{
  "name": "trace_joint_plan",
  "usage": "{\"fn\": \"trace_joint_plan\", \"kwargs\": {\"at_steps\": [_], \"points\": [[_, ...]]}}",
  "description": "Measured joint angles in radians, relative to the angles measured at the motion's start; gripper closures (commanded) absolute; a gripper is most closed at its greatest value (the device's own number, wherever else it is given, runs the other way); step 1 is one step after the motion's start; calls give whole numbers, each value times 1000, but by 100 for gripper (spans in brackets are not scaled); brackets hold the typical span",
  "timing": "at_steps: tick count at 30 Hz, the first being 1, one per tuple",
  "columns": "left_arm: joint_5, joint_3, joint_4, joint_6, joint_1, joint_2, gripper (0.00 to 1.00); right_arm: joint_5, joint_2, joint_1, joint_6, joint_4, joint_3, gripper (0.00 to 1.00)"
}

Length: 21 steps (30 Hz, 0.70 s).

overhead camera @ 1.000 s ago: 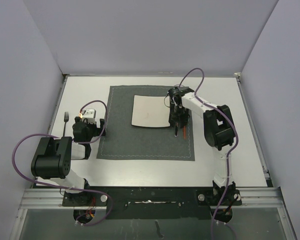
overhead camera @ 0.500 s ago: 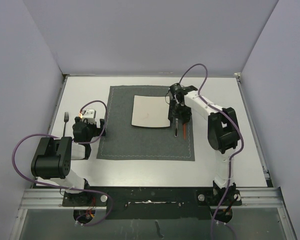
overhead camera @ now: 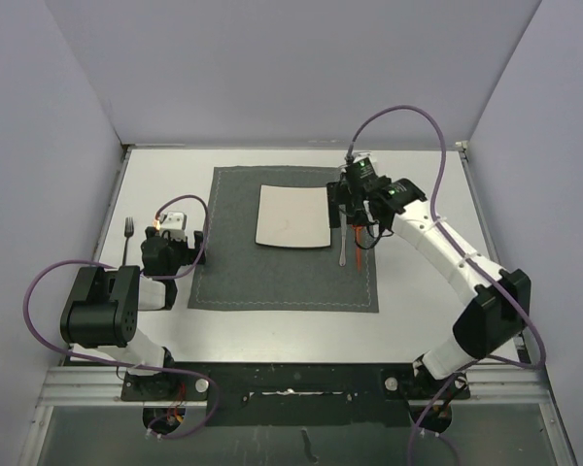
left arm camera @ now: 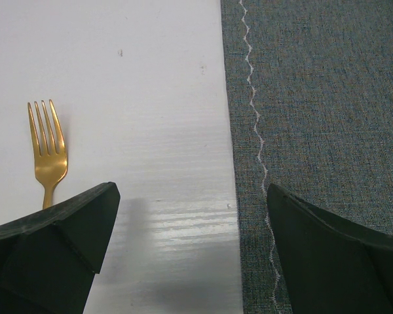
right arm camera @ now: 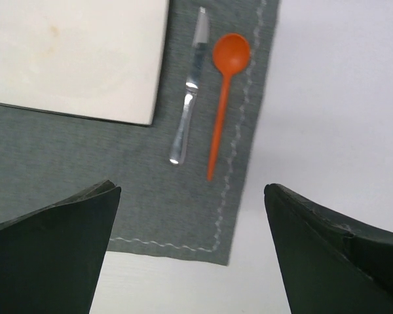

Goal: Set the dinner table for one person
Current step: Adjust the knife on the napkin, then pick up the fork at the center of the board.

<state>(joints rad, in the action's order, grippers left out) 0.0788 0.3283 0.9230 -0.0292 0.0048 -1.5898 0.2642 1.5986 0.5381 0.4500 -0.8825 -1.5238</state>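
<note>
On the white dinner table lies a dark grey placemat with a square white plate on it. To the right of the plate, a silver knife and an orange spoon rest side by side on the mat; the top view shows the knife and spoon too. My right gripper hangs open above them, holding nothing. A gold fork sits on the table left of the mat. My left gripper stands open and empty over the mat's left edge, beside the fork.
Walls close in the table on the left, back and right. The placemat's stitched left edge runs between my left fingers. The mat's near right corner shows below the spoon. Purple cables loop over both arms.
My right gripper has opened, let go of the orange spoon on the mat and risen away from it. The right arm has swung out to the right. The left arm has not moved.
</note>
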Motion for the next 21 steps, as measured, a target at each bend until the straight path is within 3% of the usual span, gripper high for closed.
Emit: {"fn": "trace_joint_plan", "kwargs": {"at_steps": [6,13,21], "points": [[0,0,0,0,0,0,2,90,-277,-3,-150,99,272,2],[0,0,0,0,0,0,2,179,-678,-19,-379,414,578,2],[0,0,0,0,0,0,2,168,-827,-122,-507,706,947,2]]}}
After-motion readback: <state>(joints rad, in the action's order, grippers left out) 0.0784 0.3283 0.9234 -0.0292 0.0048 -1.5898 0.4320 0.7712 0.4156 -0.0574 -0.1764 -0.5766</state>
